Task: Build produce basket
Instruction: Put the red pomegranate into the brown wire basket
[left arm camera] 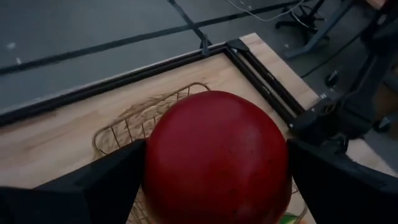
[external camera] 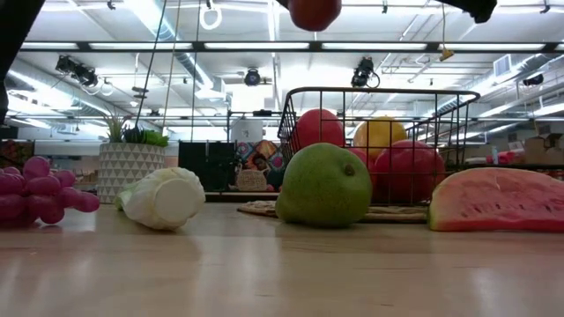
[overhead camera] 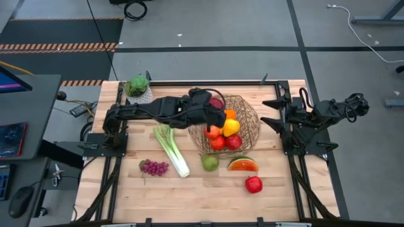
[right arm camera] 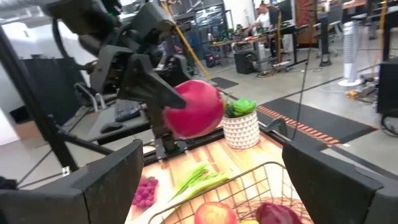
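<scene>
Above the wire basket [overhead camera: 249,123], the left gripper [overhead camera: 216,104], clamped on a red apple [left arm camera: 214,158], should lower before releasing, sparing the piled fruit; the right gripper [overhead camera: 270,112] waits open.

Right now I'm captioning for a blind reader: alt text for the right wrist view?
The left pincer holds a red apple above the wire basket, which has fruit in it. Behind stand a potted plant, a leek and grapes.

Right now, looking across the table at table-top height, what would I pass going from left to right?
Purple grapes → white-potted plant → leek → green pear → watermelon slice. The wire basket of fruit stands behind the pear, so its place in the row is unclear.
</scene>
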Action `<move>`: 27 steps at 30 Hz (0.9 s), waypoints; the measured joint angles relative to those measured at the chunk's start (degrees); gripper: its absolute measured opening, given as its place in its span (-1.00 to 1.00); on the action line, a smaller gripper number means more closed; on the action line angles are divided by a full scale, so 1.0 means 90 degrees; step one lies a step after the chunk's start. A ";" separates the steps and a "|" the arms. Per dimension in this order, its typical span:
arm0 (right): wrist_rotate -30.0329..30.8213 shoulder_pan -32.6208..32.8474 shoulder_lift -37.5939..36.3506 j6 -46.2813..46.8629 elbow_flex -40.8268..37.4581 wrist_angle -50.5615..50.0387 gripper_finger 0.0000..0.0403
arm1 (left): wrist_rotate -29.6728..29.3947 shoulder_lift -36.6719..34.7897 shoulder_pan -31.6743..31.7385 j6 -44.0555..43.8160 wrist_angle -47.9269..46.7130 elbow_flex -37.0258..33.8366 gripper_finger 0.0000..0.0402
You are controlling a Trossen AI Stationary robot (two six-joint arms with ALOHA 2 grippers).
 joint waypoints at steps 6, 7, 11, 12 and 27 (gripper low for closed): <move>-0.0276 0.0000 0.0000 -0.0007 0.0002 0.0001 0.92 | -0.0002 0.0000 0.0135 0.0763 0.0057 0.0000 0.91; -0.0308 0.0000 0.0000 -0.0010 0.0000 0.0000 0.92 | -0.0005 0.0000 0.0145 0.0934 0.0055 0.0000 0.91; -0.0406 0.0002 0.0000 -0.0053 0.0001 0.0012 0.92 | -0.0002 0.0000 0.0208 0.2142 0.0060 0.0000 0.91; -0.0432 0.0000 0.0000 -0.0053 0.0002 0.0042 0.92 | -0.0005 0.0000 0.0213 0.2466 0.0076 0.0000 0.91; -0.0934 0.0002 0.0000 -0.0104 0.0002 0.0119 0.92 | 0.0914 0.0000 0.0254 0.6264 0.1059 0.0000 0.91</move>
